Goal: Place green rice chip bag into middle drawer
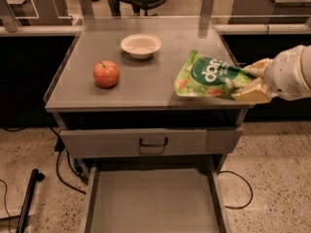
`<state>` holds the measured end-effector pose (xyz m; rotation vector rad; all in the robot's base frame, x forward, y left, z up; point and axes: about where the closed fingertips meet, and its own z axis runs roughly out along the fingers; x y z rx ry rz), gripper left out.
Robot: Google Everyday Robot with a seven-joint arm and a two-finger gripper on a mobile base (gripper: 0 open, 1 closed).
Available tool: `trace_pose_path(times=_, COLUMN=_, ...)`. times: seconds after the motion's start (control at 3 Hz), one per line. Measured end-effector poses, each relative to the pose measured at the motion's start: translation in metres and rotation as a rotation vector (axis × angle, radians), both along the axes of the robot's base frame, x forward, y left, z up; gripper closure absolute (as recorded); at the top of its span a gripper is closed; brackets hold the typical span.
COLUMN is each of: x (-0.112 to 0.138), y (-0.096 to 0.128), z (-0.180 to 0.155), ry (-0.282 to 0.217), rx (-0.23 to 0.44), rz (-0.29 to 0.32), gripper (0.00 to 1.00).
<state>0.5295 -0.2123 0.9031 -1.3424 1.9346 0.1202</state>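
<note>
Two-finger tan gripper (246, 81) at the right front corner of the grey cabinet top (146, 89), closed on the right edge of the crinkly light-green rice chip bag (206, 75); bag tilted, at or just above the top's surface; wide grey metal middle drawer (155, 203) pulled open below; red apple (106, 74) and white bowl (141, 45) on the top to the left.

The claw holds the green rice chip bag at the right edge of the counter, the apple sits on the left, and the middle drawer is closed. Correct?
Yes: the camera view shows the middle drawer closed. Also right: the claw holds the green rice chip bag at the right edge of the counter, and the apple sits on the left.
</note>
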Motion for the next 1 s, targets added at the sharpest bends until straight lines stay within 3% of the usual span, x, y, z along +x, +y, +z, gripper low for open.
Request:
trace_pose_path(times=0.33, x=-0.051, y=-0.008, z=-0.015, ry=-0.016, rx=-0.008, rz=0.016, gripper=1.00)
trace_pose_path(times=0.67, x=-0.100, y=-0.014, z=-0.042, ry=0.017, rx=0.020, rz=0.011, gripper=1.00)
trace_pose_path(times=1.0, x=-0.100, y=-0.014, z=-0.042, ry=0.017, rx=0.020, rz=0.011, gripper=1.00)
